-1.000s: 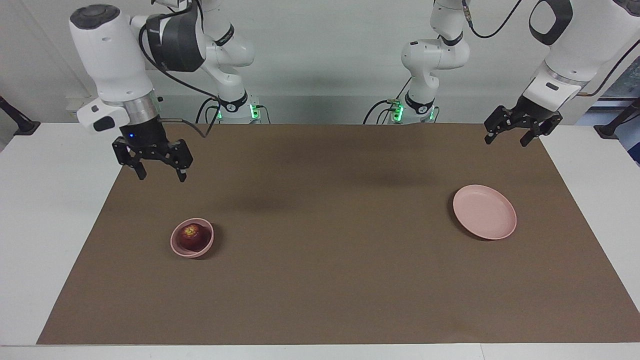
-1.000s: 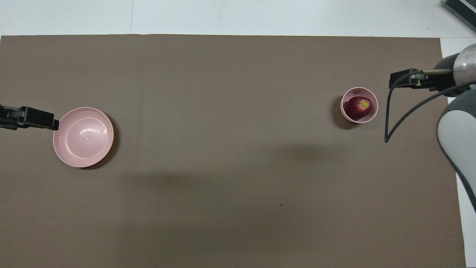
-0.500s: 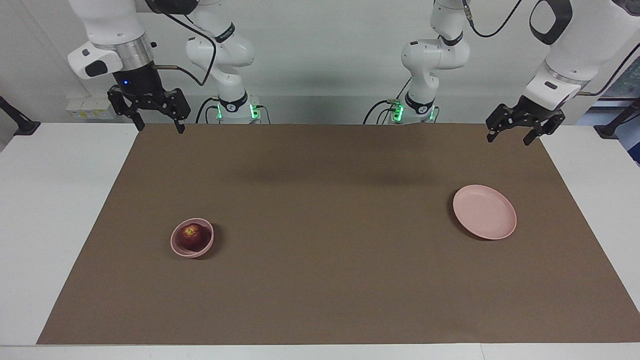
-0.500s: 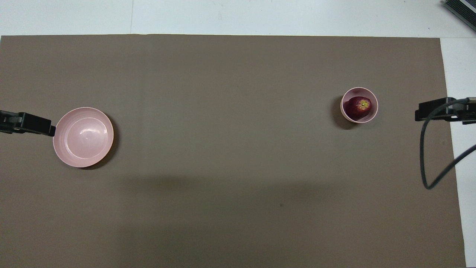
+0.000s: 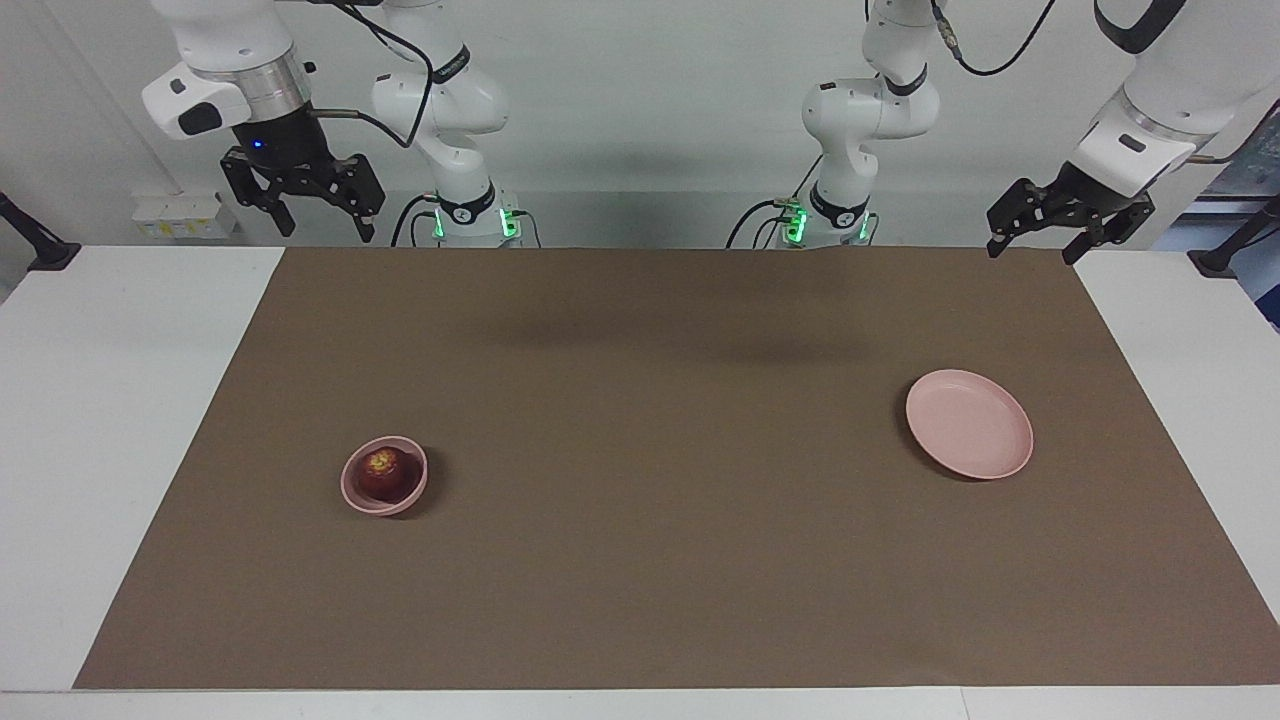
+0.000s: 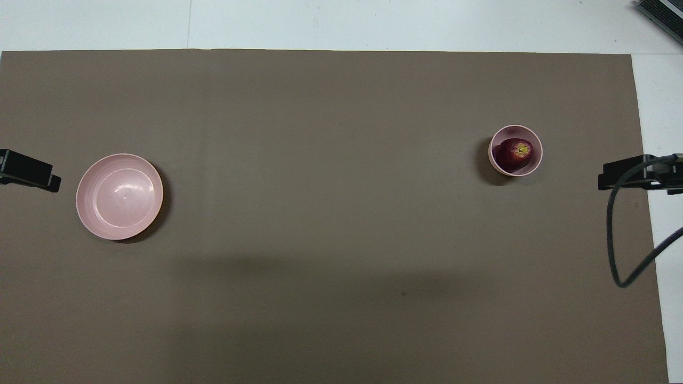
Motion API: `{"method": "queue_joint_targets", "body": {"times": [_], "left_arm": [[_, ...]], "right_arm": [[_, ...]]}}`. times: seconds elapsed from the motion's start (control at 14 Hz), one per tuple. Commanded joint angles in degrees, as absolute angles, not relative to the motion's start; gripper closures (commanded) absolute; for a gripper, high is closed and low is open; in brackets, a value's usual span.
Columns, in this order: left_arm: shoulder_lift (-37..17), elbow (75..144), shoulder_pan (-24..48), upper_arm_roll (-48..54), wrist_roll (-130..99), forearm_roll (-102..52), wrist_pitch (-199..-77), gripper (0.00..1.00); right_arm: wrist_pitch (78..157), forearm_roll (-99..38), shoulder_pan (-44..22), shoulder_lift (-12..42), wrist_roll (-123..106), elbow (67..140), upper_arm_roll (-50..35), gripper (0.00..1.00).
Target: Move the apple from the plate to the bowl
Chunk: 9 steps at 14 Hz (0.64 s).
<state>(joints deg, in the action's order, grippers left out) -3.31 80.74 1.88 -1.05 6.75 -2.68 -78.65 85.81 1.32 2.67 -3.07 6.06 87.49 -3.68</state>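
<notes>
Facing view: apple point(image 5: 383, 470) sits in bowl point(image 5: 411, 487), well below open, empty right gripper point(image 5: 318, 222); left gripper point(image 5: 1035, 247) open above plate point(image 5: 968, 423).

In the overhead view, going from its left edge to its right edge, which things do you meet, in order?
left gripper → plate → bowl, holding the apple → right gripper

One camera sits high across the table and looks back at both arm bases, taking in the whole brown mat point(image 5: 640, 560) from some way off. The other looks steeply down from above the robots' end, half a turn round. Both share the mat, the bowl point(image 5: 350, 492) point(image 6: 536, 160) below the right gripper point(image 5: 320, 225) and the plate point(image 5: 968, 424) point(image 6: 119, 197) below the left gripper point(image 5: 1035, 250).
</notes>
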Motion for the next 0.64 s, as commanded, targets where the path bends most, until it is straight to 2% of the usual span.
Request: {"method": "queue_joint_targets", "body": {"times": [0.0, 0.57], "left_arm": [[-1.32, 83.57, 2.99, -1.76, 6.68, -1.67, -77.79, 0.0], [-0.88, 83.94, 1.85, -2.02, 6.77, -2.11, -77.7, 0.0]], "right_arm": [[85.96, 0.61, 2.55, -2.55, 6.85, 87.45, -4.39, 0.0], [86.48, -1.75, 2.46, -2.9, 7.03, 87.19, -4.39, 0.0]]}}
